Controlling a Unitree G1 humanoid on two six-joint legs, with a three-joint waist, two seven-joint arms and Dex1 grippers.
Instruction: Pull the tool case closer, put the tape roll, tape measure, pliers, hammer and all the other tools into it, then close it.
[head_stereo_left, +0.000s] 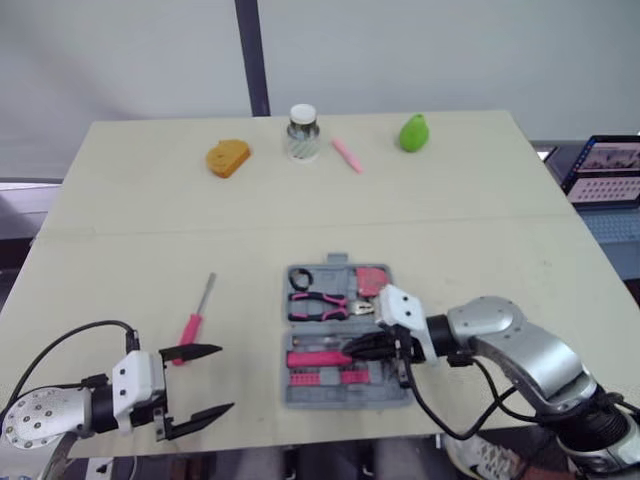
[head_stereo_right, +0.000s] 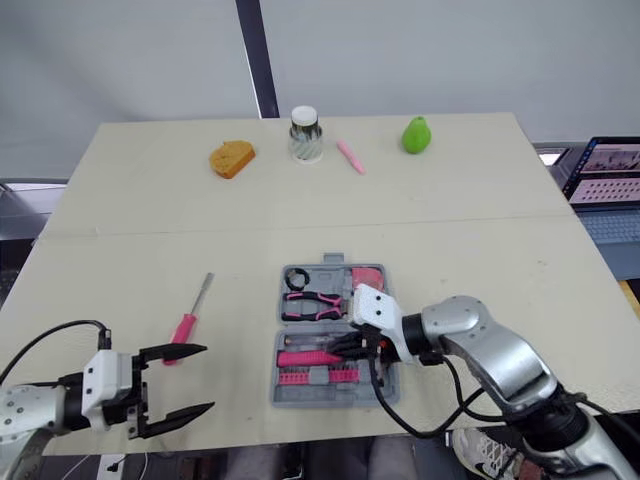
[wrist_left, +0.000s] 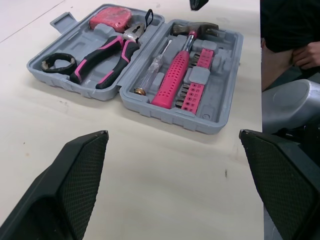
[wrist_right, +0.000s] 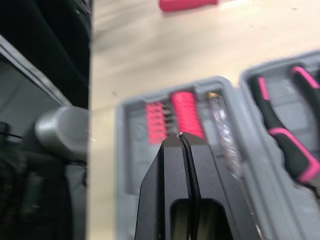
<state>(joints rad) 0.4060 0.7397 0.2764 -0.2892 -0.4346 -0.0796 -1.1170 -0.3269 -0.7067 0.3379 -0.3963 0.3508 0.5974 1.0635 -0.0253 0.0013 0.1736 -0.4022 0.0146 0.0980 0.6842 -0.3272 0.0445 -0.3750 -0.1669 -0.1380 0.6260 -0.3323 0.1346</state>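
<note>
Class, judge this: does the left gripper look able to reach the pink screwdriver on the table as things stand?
Probably yes: the left gripper is open, the screwdriver lies on bare table just past its far finger, nothing between; the right gripper is off over the tool case.

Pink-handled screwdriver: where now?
Left eye view: pink-handled screwdriver lies on the beige table, left of the open grey tool case, just past the left gripper's far finger.

No legible text for you to note: the tool case under the right tool, the jar far beyond it, and the laptop screen show nothing you can read.
</note>
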